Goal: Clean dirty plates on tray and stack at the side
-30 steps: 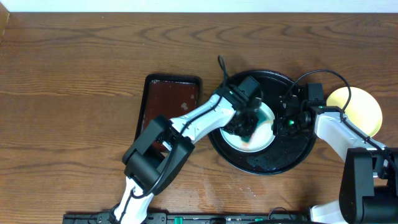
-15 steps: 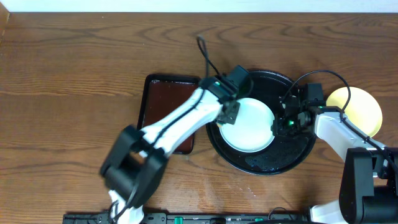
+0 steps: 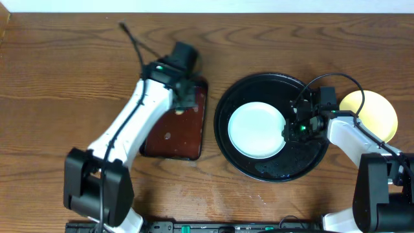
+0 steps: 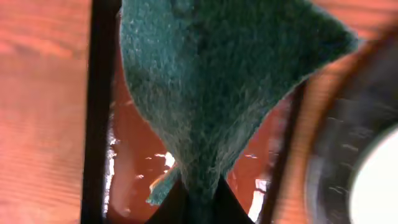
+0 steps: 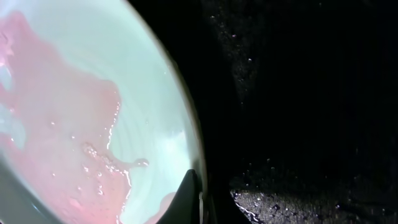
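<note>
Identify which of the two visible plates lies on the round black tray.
The white plate, lying inside the rim of the black tray; the pale yellow plate sits off it, on the wooden table.

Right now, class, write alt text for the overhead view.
A white plate lies in a round black tray, its right rim pinched by the right gripper. The left gripper hangs over a reddish-brown tray; a yellow plate sits right of the black tray.
</note>
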Robot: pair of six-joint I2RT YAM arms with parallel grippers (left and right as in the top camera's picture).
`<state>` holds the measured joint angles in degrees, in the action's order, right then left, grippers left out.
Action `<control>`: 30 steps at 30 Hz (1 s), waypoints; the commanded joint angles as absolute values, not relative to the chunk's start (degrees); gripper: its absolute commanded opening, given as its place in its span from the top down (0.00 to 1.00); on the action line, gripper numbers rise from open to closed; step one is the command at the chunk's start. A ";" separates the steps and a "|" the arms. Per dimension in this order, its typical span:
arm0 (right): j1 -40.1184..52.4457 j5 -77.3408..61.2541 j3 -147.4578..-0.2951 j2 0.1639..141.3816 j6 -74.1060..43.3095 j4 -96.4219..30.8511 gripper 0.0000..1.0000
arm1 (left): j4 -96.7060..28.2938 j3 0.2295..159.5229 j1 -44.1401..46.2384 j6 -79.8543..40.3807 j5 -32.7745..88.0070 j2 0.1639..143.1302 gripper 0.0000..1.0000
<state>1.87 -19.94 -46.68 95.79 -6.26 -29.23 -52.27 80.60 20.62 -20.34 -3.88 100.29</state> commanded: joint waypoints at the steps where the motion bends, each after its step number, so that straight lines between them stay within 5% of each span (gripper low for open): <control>1: 2.96 -16.40 -46.11 95.33 -8.14 -30.15 0.99 | -49.95 75.72 17.19 -21.15 4.08 102.96 0.92; 7: 6.31 -6.11 -46.22 84.16 -8.32 -33.01 0.99 | -49.19 75.02 15.38 -21.52 5.56 102.30 0.83; 13: 14.83 14.00 -46.22 70.35 -10.70 -37.56 0.99 | -50.68 75.02 15.38 -21.52 5.58 97.78 0.59; 20: 27.11 37.89 -46.22 58.02 -10.52 -35.14 0.99 | -53.01 75.02 15.40 -21.56 5.67 89.17 0.54; 27: 36.67 45.78 -46.19 55.90 1.41 -31.53 0.99 | -55.55 75.02 15.64 -21.54 11.60 82.46 0.50; 29: 39.07 49.06 -46.19 56.38 3.95 -31.53 0.99 | -56.12 75.02 15.66 -21.52 11.55 81.76 0.37; 30: 40.18 49.91 -46.19 56.75 5.15 -31.57 0.99 | -56.12 75.02 15.66 -21.52 11.53 81.69 0.22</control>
<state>37.54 41.76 -46.22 56.31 -0.60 -31.86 -55.77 74.17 15.57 -21.10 10.00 82.26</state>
